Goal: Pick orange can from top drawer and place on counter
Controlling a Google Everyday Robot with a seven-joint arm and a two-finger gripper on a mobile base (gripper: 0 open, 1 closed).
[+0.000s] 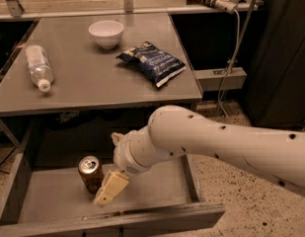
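The orange can stands upright in the open top drawer, left of the middle, with its silver top showing. My gripper is down in the drawer just right of the can. It is open and holds nothing. One cream finger hangs at the can's front right, close to or touching its side, and the other shows only as a tip behind the wrist. The grey counter lies above the drawer.
On the counter lie a clear water bottle at the left, a white bowl at the back and a dark blue chip bag at the right. The drawer's front panel is near the bottom edge. Speckled floor lies to the right.
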